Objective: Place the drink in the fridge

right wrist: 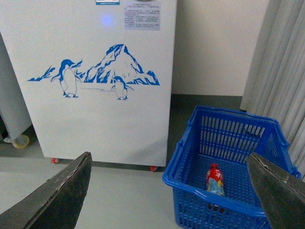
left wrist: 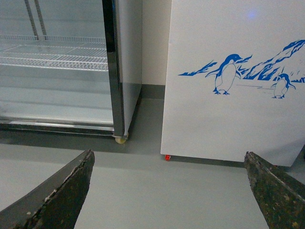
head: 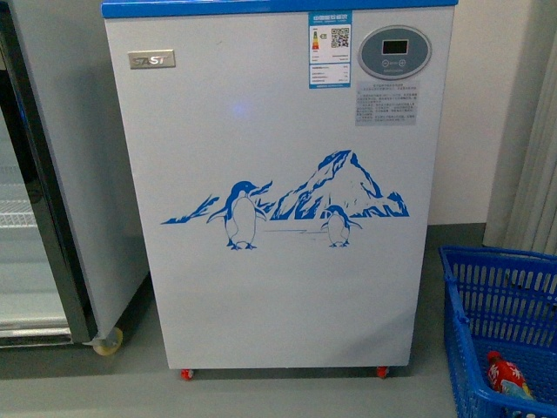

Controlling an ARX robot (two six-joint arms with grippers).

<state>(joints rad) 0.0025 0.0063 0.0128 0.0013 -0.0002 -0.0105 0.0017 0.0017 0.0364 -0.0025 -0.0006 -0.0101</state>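
Two grippers, left gripper (left wrist: 167, 155) and right gripper (right wrist: 169, 155), gape wide and empty, while the drink (right wrist: 215, 179) lies in the blue basket (right wrist: 233, 114) at four o'clock from the fridge (head: 278, 174).

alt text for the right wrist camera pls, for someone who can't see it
A red-capped drink sits inside a blue basket on the floor, beside the white fridge with its penguin decal. The right gripper hangs open in the foreground, fingers wide apart and empty.
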